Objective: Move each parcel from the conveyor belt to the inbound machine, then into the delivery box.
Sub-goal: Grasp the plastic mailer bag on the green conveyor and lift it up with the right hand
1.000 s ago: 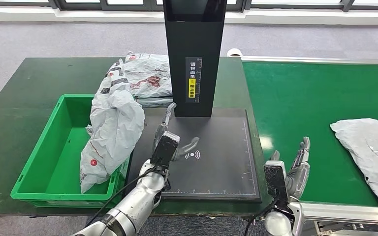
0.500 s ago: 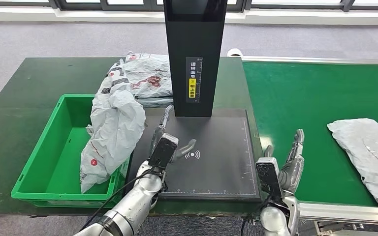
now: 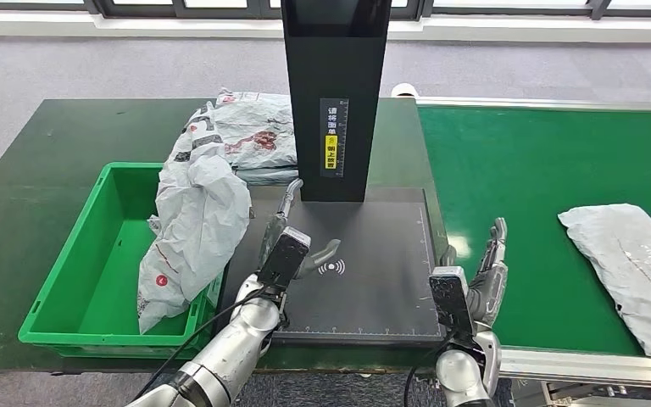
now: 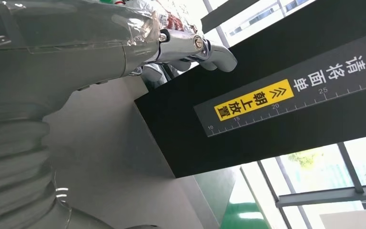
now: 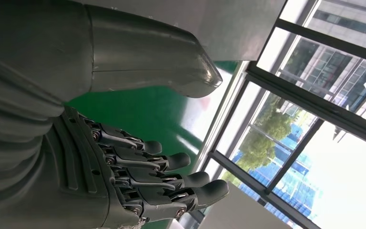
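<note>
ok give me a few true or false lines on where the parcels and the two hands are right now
1. A grey parcel lies on the green conveyor belt. True.
2. The right hand grips that parcel. False: it is open and apart from the parcel, at the belt's near edge.
3. The green bin holds nothing. False: a crumpled parcel stands in it, leaning on its wall.
4. The left hand is over the black scanner platform, holding nothing. True.
5. More parcels lie on the table behind the bin. True.
</note>
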Available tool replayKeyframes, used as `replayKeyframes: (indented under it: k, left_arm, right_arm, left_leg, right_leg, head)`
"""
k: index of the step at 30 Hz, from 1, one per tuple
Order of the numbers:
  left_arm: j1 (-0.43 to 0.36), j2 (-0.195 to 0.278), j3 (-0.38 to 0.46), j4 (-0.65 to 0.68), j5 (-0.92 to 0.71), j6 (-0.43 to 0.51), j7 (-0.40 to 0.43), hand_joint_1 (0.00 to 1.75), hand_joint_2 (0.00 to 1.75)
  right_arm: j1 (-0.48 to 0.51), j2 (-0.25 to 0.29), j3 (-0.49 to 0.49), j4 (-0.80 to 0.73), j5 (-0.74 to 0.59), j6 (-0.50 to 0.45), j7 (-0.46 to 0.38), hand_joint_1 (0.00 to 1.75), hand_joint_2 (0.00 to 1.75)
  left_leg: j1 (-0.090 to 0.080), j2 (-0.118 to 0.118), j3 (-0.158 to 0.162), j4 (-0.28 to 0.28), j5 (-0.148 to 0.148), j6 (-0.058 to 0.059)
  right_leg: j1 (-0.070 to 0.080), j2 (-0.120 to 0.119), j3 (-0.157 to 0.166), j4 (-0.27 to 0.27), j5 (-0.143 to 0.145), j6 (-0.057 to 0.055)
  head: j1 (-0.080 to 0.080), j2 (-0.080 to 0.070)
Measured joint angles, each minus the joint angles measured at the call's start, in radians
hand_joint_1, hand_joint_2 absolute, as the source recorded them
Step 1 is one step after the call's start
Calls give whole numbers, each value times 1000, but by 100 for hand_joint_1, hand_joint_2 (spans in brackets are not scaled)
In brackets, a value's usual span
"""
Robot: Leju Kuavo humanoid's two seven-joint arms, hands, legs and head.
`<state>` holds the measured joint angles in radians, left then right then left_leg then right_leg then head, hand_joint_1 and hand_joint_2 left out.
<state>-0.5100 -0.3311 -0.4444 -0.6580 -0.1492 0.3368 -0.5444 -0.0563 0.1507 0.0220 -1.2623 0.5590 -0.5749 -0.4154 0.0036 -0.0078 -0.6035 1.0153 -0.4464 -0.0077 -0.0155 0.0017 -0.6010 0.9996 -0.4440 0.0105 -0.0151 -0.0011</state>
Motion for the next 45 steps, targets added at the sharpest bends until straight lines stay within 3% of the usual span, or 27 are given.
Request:
replayKeyframes:
  k: [13,19,26,36,40,45]
  left_arm:
    - [0,0,0,-2,-1,-7,4,0,175]
    - [-6,0,-1,0,-20,-26,8,0,175]
    - [-14,-3,-1,9,-28,56,-1,0,175]
    - [11,-15,-1,8,33,100,-18,0,175]
    - [19,-21,-1,15,51,136,-24,0,175]
    - [45,-28,-17,22,135,181,-55,0,175]
  right_arm:
    - [-2,0,1,13,-8,-1,0,0,175]
    - [-13,0,9,25,-29,-51,1,0,175]
    - [-7,-9,37,26,-1,-91,30,0,175]
    - [-14,-21,3,36,194,-122,76,0,175]
    - [-25,-15,-90,41,400,-122,124,0,175]
    - [-46,-13,-270,62,649,-122,257,0,175]
  left_leg:
    - [0,0,0,0,0,0]
    - [0,0,0,0,0,0]
    - [0,0,0,0,0,0]
    - [0,0,0,0,0,0]
    - [0,0,0,0,0,0]
    - [-1,0,0,0,0,1]
  right_leg:
    - [0,0,0,0,0,0]
    - [0,0,0,0,0,0]
    - [0,0,0,0,0,0]
    - [0,0,0,0,0,0]
    - [0,0,0,0,0,0]
    - [-1,0,0,-1,0,0]
  head:
    - [0,0]
    - [0,0]
    - [0,0]
    - [0,0]
    - [0,0]
    - [0,0]
